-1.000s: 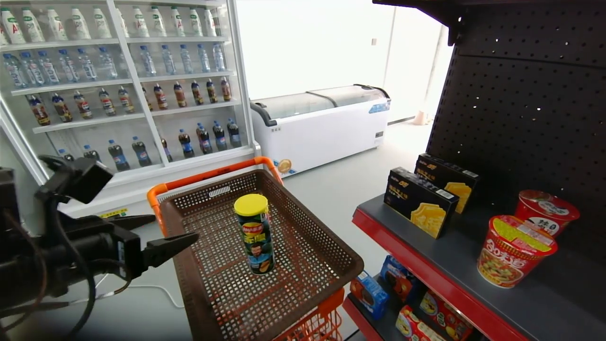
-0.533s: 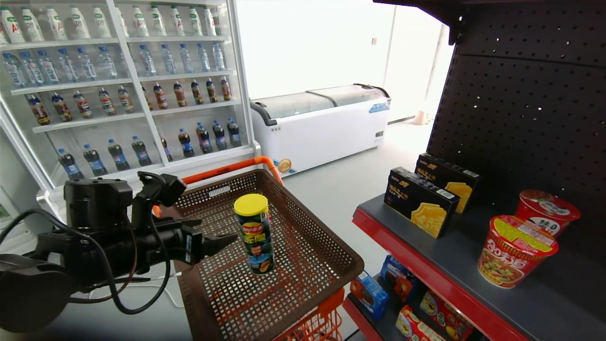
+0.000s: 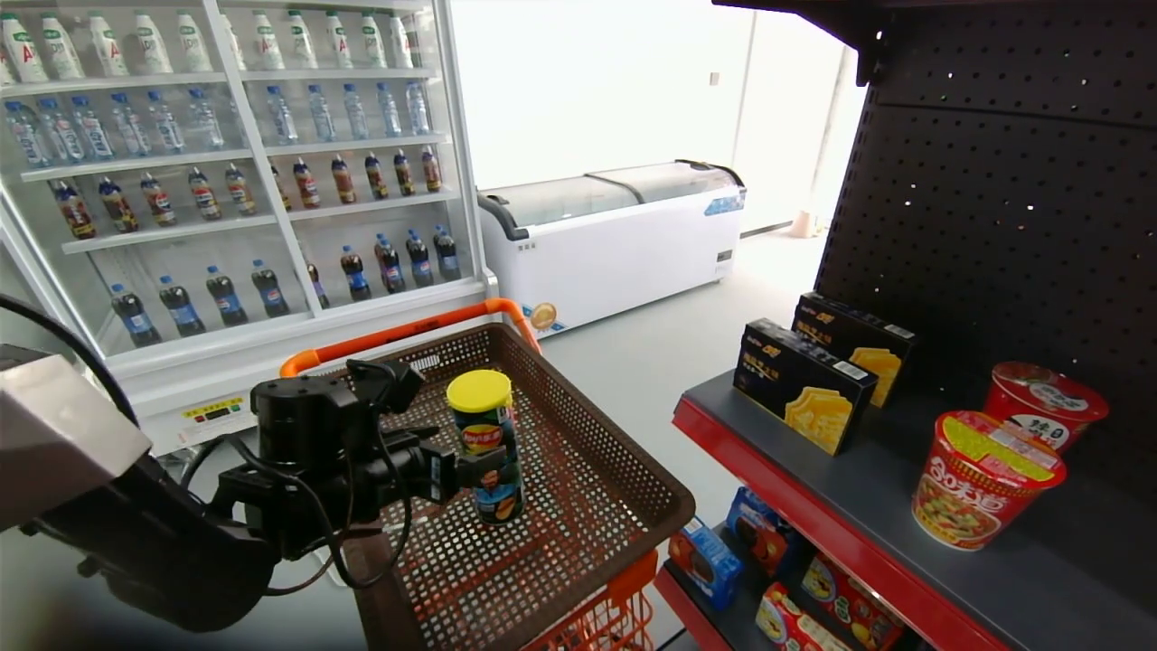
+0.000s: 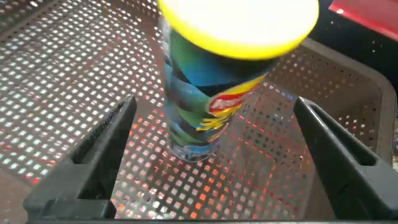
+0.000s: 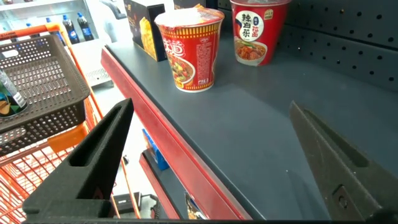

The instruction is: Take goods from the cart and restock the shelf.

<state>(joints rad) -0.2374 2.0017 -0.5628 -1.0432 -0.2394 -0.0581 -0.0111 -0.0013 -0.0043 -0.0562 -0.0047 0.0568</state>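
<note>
Currently chip can (image 3: 486, 443) w/ yellow lid stands upright approx mid-floor of brown cart basket (image 3: 624, 445), apart from its walls. L gripper (image 4: 214, 107) is down in the basket at the can, jaws apart, one each side of it. The wrist view shows gaps btwn jaws & can, so no contact. R gripper (image 5: 211, 107) hangs over a bare stretch of the grey shelf (image 3: 868, 470), jaws wide apart. On the shelf: red cup noodles (image 3: 981, 479) near front edge, 2nd cup (image 3: 1044, 402) behind it by the pegboard back. Black box (image 3: 804, 384) & 2nd black box (image 3: 854, 344) stand upright at the shelf's far end.
</note>
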